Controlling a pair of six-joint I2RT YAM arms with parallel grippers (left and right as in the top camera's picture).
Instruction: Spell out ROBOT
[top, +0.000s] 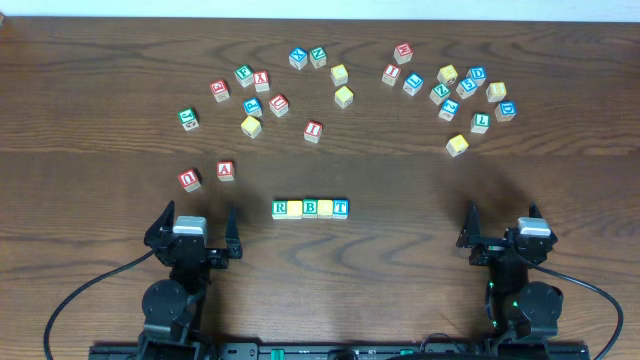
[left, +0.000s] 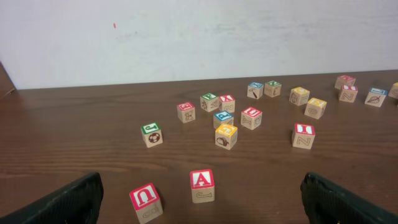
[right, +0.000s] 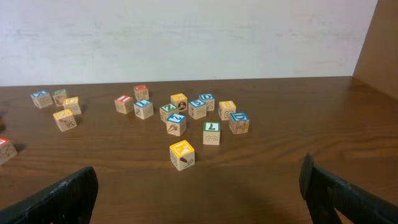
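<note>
Sitting butted in one row so they read as a word, the ROBOT cubes (top: 311, 208) lie between left tool (top: 198, 226) and right tool (top: 499, 228), both spread and empty.

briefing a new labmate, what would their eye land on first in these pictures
The row of five cubes at the near middle, reading R, yellow, B, yellow, T, stands out first. Behind it loose cubes scatter across the far half, and the left pincer and right pincer sit open and empty either side.
</note>
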